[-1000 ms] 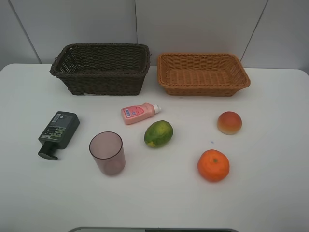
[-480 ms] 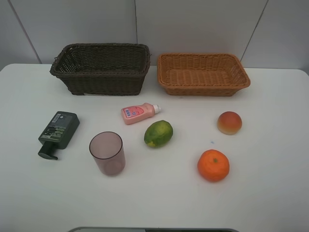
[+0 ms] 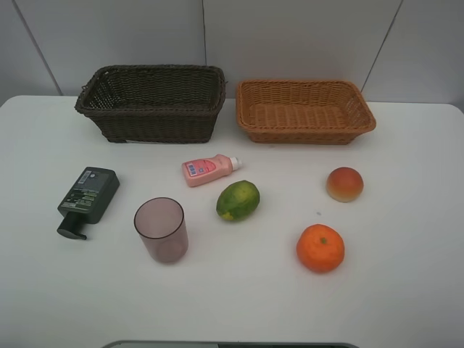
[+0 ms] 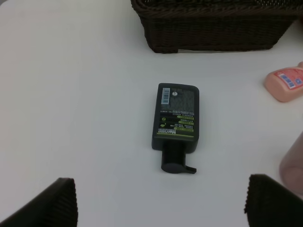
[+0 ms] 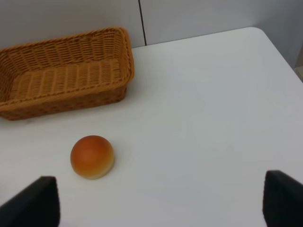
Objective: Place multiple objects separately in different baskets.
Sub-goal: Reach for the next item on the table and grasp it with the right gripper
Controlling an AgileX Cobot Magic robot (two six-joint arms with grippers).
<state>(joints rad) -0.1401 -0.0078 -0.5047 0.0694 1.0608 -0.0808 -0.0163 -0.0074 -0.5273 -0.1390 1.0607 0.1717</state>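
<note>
On the white table lie a dark green pump bottle [image 3: 88,197], a small pink bottle [image 3: 209,170], a green-yellow fruit [image 3: 238,200], a peach [image 3: 344,183] and an orange [image 3: 320,248]. A mauve cup [image 3: 161,229] stands upright. At the back sit the dark brown basket [image 3: 156,125] and the orange-tan basket [image 3: 304,135], both empty. Neither arm shows in the high view. My left gripper [image 4: 161,208] is open, short of the pump bottle [image 4: 176,117]. My right gripper [image 5: 158,203] is open with nothing in it, the peach [image 5: 92,157] ahead of one finger.
A pale wall rises behind the baskets. In the left wrist view the dark basket [image 4: 213,33], the pink bottle [image 4: 286,84] and the cup's edge [image 4: 294,163] appear. The right wrist view shows the tan basket [image 5: 66,100] and the table's far corner.
</note>
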